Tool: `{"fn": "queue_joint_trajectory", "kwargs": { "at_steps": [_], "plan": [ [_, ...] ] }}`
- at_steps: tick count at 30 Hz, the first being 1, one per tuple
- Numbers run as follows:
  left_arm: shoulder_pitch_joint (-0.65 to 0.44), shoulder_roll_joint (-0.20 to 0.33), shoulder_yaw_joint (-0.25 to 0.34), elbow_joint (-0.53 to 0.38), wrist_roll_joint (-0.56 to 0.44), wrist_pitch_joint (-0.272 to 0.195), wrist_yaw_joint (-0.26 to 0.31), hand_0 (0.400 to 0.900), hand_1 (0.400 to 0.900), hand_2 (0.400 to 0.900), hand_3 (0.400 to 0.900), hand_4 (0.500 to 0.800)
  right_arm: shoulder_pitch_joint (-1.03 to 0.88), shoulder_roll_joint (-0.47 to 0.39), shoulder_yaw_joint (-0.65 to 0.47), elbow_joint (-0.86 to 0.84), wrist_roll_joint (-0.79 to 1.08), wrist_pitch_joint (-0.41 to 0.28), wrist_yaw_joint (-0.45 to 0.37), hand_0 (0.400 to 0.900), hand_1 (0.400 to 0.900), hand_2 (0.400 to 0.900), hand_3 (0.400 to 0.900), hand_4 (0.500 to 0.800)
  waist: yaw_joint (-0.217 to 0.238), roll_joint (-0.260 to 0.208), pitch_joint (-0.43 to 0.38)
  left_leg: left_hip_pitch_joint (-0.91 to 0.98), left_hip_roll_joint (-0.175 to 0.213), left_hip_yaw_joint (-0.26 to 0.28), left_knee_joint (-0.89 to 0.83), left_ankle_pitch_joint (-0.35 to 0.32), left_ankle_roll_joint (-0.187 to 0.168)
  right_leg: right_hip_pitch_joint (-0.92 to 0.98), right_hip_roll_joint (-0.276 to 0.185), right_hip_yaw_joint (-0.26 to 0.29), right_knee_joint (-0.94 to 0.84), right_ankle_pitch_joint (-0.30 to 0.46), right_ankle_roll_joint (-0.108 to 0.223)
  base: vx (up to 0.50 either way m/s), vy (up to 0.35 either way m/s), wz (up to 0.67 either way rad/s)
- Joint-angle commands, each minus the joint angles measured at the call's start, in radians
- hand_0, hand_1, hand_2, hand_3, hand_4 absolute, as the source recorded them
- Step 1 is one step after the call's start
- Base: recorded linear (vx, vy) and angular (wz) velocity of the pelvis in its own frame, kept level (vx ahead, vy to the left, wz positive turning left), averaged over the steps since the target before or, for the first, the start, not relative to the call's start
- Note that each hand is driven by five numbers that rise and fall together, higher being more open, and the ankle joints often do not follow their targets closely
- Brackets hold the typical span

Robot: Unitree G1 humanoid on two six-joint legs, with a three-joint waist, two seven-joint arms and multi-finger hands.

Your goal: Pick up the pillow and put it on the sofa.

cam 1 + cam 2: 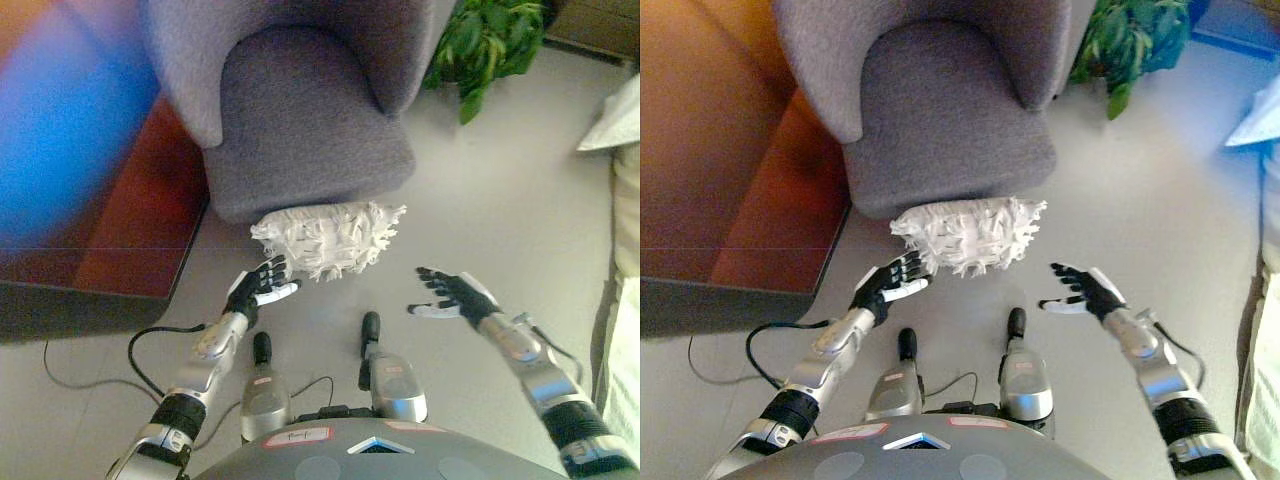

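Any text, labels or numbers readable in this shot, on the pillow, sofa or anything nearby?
None readable. The white pillow, the grey sofa, the plant and the floor carry no print. Left hand and right hand show no markings either.

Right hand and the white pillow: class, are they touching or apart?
Apart. In the right eye view a stretch of bare floor shows between the open right hand and the pillow lying against the sofa.
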Motion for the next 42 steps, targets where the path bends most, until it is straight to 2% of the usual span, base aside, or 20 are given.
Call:
{"fn": "queue_joint_trajectory", "kwargs": {
  "at_steps": [1, 3, 8, 10, 17, 22, 28, 35, 39, 42],
  "plan": [
    [-0.09, 0.077, 0.022, -0.082, -0.032, -0.069, 0.0, 0.9, 0.9, 0.9, 0.9, 0.8, -0.12, -0.061, -0.001, -0.07, -0.183, -0.076, -0.071, 0.9, 0.9, 0.9, 0.9, 0.8, 0.003, -0.034, 0.023, 0.061, 0.052, 0.175, 0.001, -0.092, -0.06, -0.063, -0.128, 0.027, 0.107, -0.019, 0.126, -0.02, -0.056, 0.14],
    [-0.089, 0.083, 0.025, -0.088, -0.039, -0.068, 0.002, 0.9, 0.9, 0.9, 0.9, 0.8, -0.165, -0.121, 0.026, -0.067, -0.29, -0.065, -0.076, 0.9, 0.9, 0.9, 0.9, 0.8, 0.01, -0.024, 0.033, 0.052, 0.052, 0.179, 0.006, -0.095, -0.059, -0.084, -0.119, 0.027, 0.122, -0.024, 0.125, 0.04, -0.052, -0.12],
    [-0.105, 0.09, 0.021, -0.098, -0.054, -0.073, 0.013, 0.9, 0.9, 0.9, 0.9, 0.8, -0.258, -0.166, 0.066, -0.032, -0.412, -0.068, -0.13, 0.9, 0.9, 0.9, 0.9, 0.8, 0.022, -0.032, 0.056, -0.011, 0.043, 0.176, 0.068, -0.119, -0.047, -0.168, -0.131, 0.057, 0.196, -0.038, 0.118, -0.01, -0.007, -0.05],
    [-0.119, 0.093, 0.006, -0.097, -0.068, -0.084, 0.019, 0.9, 0.9, 0.9, 0.9, 0.8, -0.32, -0.184, 0.107, 0.01, -0.473, -0.07, -0.18, 0.9, 0.9, 0.9, 0.9, 0.8, 0.031, -0.031, 0.077, -0.047, 0.043, 0.169, 0.095, -0.129, -0.044, -0.221, -0.143, 0.068, 0.255, -0.052, 0.118, -0.09, 0.011, 0.04],
    [-0.185, 0.113, -0.047, -0.114, -0.102, -0.105, 0.056, 0.9, 0.9, 0.9, 0.9, 0.8, -0.554, -0.171, 0.243, 0.183, -0.525, -0.042, -0.288, 0.9, 0.9, 0.9, 0.9, 0.8, 0.051, -0.025, 0.15, -0.218, 0.028, 0.112, 0.245, -0.171, -0.048, -0.36, -0.166, 0.09, 0.388, -0.089, 0.118, -0.1, -0.027, 0.15],
    [-0.212, 0.114, -0.074, -0.125, -0.129, -0.12, 0.085, 0.9, 0.9, 0.9, 0.9, 0.8, -0.649, -0.193, 0.266, 0.269, -0.583, 0.001, -0.402, 0.9, 0.9, 0.9, 0.9, 0.8, 0.057, -0.005, 0.182, -0.353, 0.032, 0.088, 0.365, -0.21, -0.058, -0.462, -0.177, 0.108, 0.487, -0.129, 0.12, -0.06, -0.027, 0.1],
    [-0.236, 0.109, -0.105, -0.138, -0.151, -0.131, 0.111, 0.9, 0.9, 0.9, 0.9, 0.8, -0.704, -0.23, 0.191, 0.24, -0.56, 0.037, -0.525, 0.9, 0.9, 0.9, 0.9, 0.8, 0.061, 0.006, 0.212, -0.486, 0.03, 0.058, 0.483, -0.247, -0.066, -0.584, -0.188, 0.13, 0.608, -0.171, 0.118, -0.04, -0.016, 0.03],
    [-0.262, 0.117, -0.131, -0.15, -0.177, -0.141, 0.133, 0.9, 0.9, 0.9, 0.9, 0.8, -0.871, -0.275, 0.186, 0.26, -0.527, 0.072, -0.641, 0.9, 0.9, 0.9, 0.9, 0.8, 0.074, 0.015, 0.232, -0.61, 0.029, 0.033, 0.578, -0.275, -0.069, -0.705, -0.195, 0.151, 0.687, -0.191, 0.111, -0.04, -0.006, 0.01],
    [-0.273, 0.121, -0.134, -0.163, -0.196, -0.142, 0.144, 0.9, 0.9, 0.9, 0.9, 0.8, -0.98, -0.288, 0.215, 0.276, -0.504, 0.082, -0.659, 0.9, 0.9, 0.9, 0.9, 0.8, 0.085, 0.019, 0.243, -0.684, 0.025, 0.012, 0.643, -0.295, -0.068, -0.772, -0.196, 0.164, 0.747, -0.217, 0.103, -0.03, -0.005, 0.0],
    [-0.274, 0.123, -0.139, -0.174, -0.204, -0.142, 0.15, 0.9, 0.9, 0.9, 0.9, 0.8, -1.047, -0.276, 0.265, 0.311, -0.47, 0.077, -0.63, 0.9, 0.9, 0.9, 0.9, 0.8, 0.094, 0.018, 0.251, -0.727, 0.022, -0.002, 0.68, -0.306, -0.067, -0.812, -0.198, 0.167, 0.787, -0.229, 0.098, -0.01, -0.003, 0.0]
  ]
}}
